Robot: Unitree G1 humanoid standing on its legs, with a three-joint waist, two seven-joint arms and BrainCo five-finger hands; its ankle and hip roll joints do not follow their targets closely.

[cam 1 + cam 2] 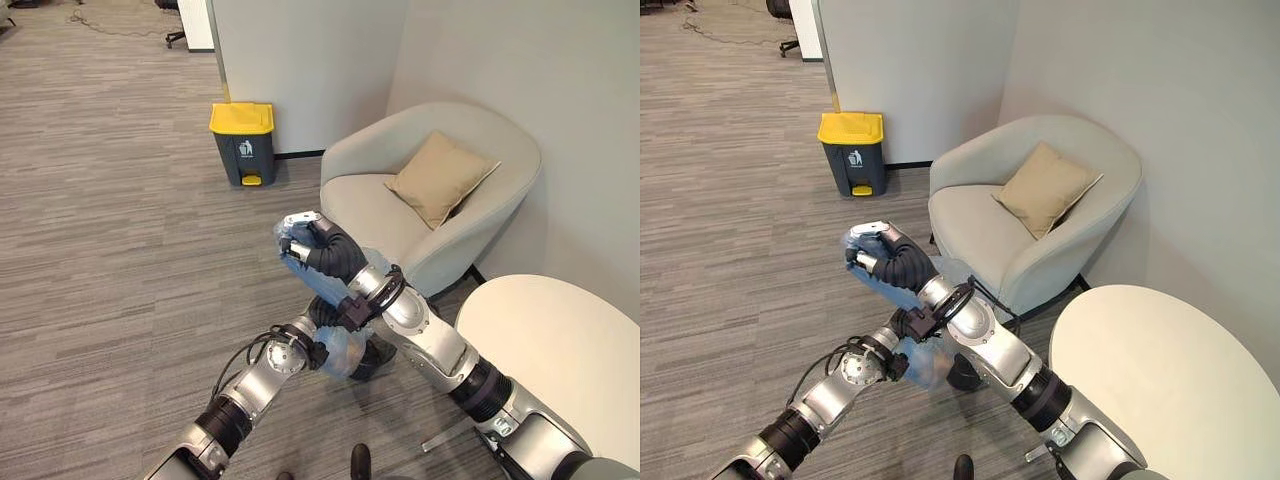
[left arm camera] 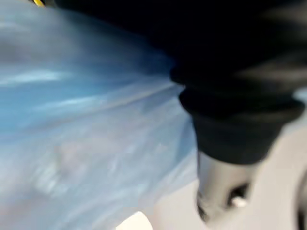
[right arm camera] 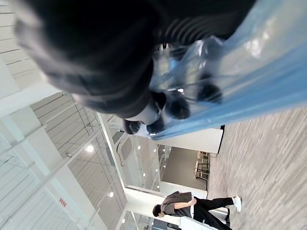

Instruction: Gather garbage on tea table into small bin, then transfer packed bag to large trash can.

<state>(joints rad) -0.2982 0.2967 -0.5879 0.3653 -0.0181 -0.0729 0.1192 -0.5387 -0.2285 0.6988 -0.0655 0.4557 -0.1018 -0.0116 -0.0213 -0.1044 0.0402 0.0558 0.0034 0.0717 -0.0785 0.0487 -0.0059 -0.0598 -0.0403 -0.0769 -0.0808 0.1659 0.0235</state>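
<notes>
One blue plastic bag point(image 1: 335, 340) hung above the carpet between the two hands. The right hand point(image 1: 305, 243) had its fingers curled tight around the bag's top. The left hand point(image 1: 322, 318) was at the bag's lower part, but its fingers could not be read. One yellow-lidded trash can point(image 1: 243, 142) stood well apart, by the wall, with one armchair point(image 1: 420, 200), one cushion point(image 1: 440, 176) and one round table point(image 1: 560, 350) to the right.

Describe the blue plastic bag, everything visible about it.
The blue bag is thin, translucent, crinkled plastic. Its gathered top is bunched in the raised right hand, whose fingers curl round it, and its body hangs below the crossed arms, off the floor. The left hand meets its lower part, though how its fingers are set cannot be read. Its contents cannot be made out.
</notes>
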